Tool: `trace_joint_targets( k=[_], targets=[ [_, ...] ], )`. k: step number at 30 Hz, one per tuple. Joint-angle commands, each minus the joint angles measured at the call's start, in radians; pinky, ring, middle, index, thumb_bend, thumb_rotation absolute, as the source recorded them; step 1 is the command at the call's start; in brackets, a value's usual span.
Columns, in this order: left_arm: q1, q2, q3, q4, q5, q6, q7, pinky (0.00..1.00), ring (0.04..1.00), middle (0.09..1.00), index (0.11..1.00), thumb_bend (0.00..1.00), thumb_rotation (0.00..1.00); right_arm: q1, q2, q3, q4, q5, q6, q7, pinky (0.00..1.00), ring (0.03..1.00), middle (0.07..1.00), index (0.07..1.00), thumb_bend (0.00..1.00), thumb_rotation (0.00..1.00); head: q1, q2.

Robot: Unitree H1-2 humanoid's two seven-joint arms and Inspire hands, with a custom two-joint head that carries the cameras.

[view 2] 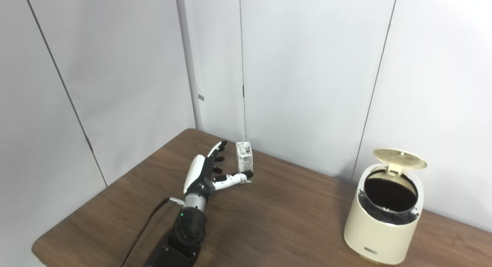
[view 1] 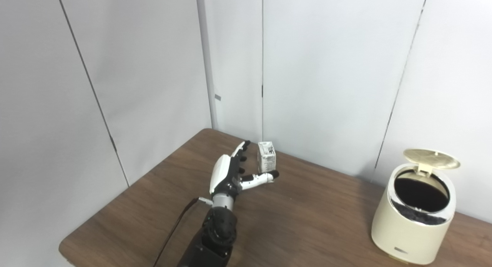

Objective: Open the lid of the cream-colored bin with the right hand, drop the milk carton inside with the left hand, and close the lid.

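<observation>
Left eye view shows me the left hand point(view 1: 230, 171) reaching across the wooden surface point(view 1: 307, 221) toward the milk carton point(view 1: 266, 156), which stands upright near the far edge, close to the white wall panels point(view 1: 326, 67). The hand is spread wide and holds nothing: its fingers point(view 1: 241, 148) rise just beside the carton's left face, and the thumb point(view 1: 263, 177) stretches across in front of the carton's base, touching it or very nearly, I cannot tell which. The cream-colored bin point(view 1: 407, 232) sits well apart on the right side of the surface, its lid point(view 1: 431, 158) already tipped up and its dark mouth exposed. The right hand is out of sight in both views. I judge the step in hand to be the grasp on the carton. To do it well, I would push the palm in a little further so the carton sits deep between fingers and thumb, then close evenly on its two broad faces, midway up its height. A light carton will likely tip or skid toward the wall if one side lands first, so I would close slowly and lift only once both sides bear.
</observation>
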Motion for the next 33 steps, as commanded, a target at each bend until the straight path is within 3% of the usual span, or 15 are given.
trace_joint_targets(
  k=[1,3,5,8,15,21,25,26,28,30,32,33],
  targets=[
    [-0.068,0.017,0.03,-0.011,-0.039,0.008,0.005,0.69,0.844,0.927,0.954,1.0,0.43,0.005,-0.001,0.007,-0.002,-0.023,-0.036,-0.007,0.59,0.685,0.709,0.67,0.27,0.27,-0.006,-0.002],
    [-0.088,0.019,0.054,0.001,-0.082,0.022,-0.002,0.66,0.829,0.911,0.943,1.0,0.38,0.006,-0.002,0.01,0.004,-0.038,-0.051,-0.009,0.58,0.686,0.711,0.672,0.27,0.29,-0.017,-0.004],
    [-0.101,0.032,0.063,0.014,-0.112,0.035,-0.022,0.71,0.871,0.933,0.964,1.0,0.37,0.007,-0.001,0.01,0.007,-0.042,-0.059,-0.009,0.58,0.681,0.708,0.67,0.27,0.29,-0.024,-0.003],
    [-0.117,0.052,0.067,0.031,-0.135,0.048,-0.04,0.75,0.896,0.95,0.977,1.0,0.37,0.009,0.005,0.008,0.003,-0.032,-0.054,-0.005,0.58,0.683,0.709,0.667,0.27,0.28,-0.031,-0.009],
    [-0.157,0.098,0.058,0.074,-0.173,0.078,-0.083,0.76,0.892,0.919,0.952,1.0,0.35,0.014,0.009,0.011,-0.014,-0.04,-0.052,-0.004,0.58,0.687,0.707,0.663,0.28,0.3,-0.048,-0.008],
    [-0.163,0.162,-0.006,0.099,-0.176,0.09,-0.178,0.78,0.894,0.944,0.975,1.0,0.37,0.021,0.018,0.012,-0.032,-0.043,-0.048,-0.007,0.58,0.684,0.7,0.657,0.27,0.26,-0.067,-0.005],
    [-0.164,0.187,-0.048,0.091,-0.175,0.105,-0.231,0.62,0.808,0.908,0.963,1.0,0.36,0.024,0.02,0.012,-0.033,-0.044,-0.056,-0.007,0.58,0.679,0.694,0.653,0.26,0.24,-0.079,-0.001],
    [-0.166,0.191,-0.055,0.094,-0.174,0.106,-0.239,0.61,0.807,0.915,0.966,1.0,0.36,0.025,0.021,0.013,-0.034,-0.039,-0.054,-0.004,0.57,0.68,0.695,0.654,0.26,0.24,-0.082,0.0],
    [-0.174,0.197,-0.067,0.113,-0.174,0.097,-0.25,0.73,0.869,0.94,0.976,1.0,0.36,0.026,0.022,0.014,-0.03,-0.037,-0.06,-0.004,0.58,0.681,0.694,0.652,0.27,0.23,-0.09,-0.006],
    [-0.182,0.203,-0.085,0.138,-0.164,0.093,-0.257,0.75,0.88,0.943,0.973,1.0,0.36,0.025,0.021,0.015,-0.02,-0.032,-0.069,-0.002,0.58,0.681,0.696,0.655,0.27,0.23,-0.094,-0.01],
    [-0.19,0.205,-0.096,0.166,-0.172,0.084,-0.269,0.74,0.869,0.944,0.966,1.0,0.37,0.026,0.022,0.016,-0.019,-0.037,-0.069,-0.003,0.57,0.68,0.7,0.66,0.27,0.24,-0.102,-0.011],
    [-0.194,0.203,-0.098,0.178,-0.179,0.078,-0.273,0.67,0.829,0.916,0.953,1.0,0.37,0.026,0.023,0.016,-0.02,-0.037,-0.066,-0.004,0.57,0.681,0.702,0.662,0.27,0.25,-0.104,-0.012]
  ],
)
